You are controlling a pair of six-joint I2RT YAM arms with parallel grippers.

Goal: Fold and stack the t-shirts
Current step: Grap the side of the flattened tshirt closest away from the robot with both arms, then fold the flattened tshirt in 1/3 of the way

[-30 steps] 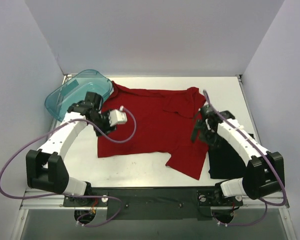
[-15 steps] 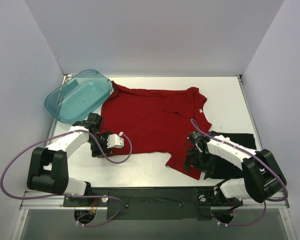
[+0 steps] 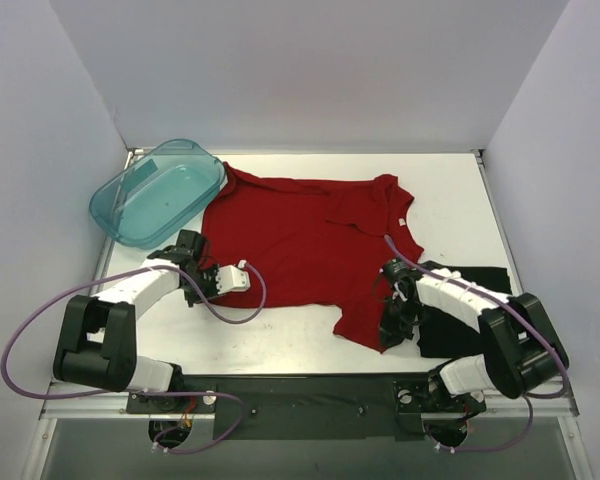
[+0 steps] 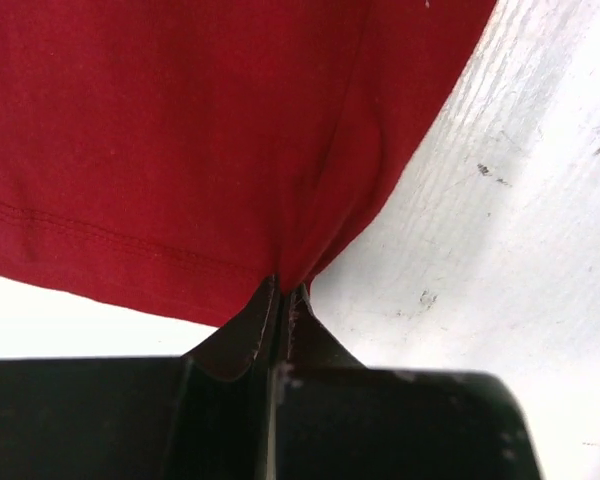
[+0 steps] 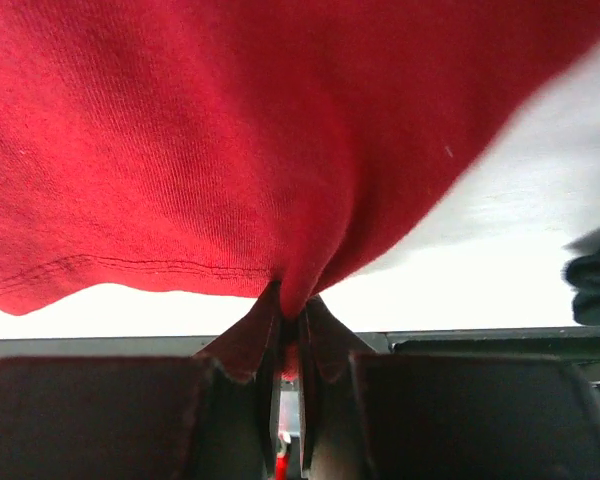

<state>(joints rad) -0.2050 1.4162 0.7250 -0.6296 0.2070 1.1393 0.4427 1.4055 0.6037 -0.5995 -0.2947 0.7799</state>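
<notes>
Top external view has the red t-shirt (image 3: 300, 235) spread flat across the middle of the table (image 3: 450, 195), its white label toward the far right. The black t-shirt (image 3: 472, 310) lies just beside it at the near right.

Both pincers are clamped on the red cloth: the left gripper (image 4: 280, 292) on the near-left corner, the right gripper (image 5: 290, 300) on the near-right flap, each pinching a tuck right at the stitched hem.

The fabric looks light and limp, so it should sag between the two holds and slide easily on the smooth top. Hem corners are the sensible grip.

Room is tight at the far left, where the teal tub (image 3: 155, 190) meets the shirt; the far-right table is bare, with walls close on both sides.
</notes>
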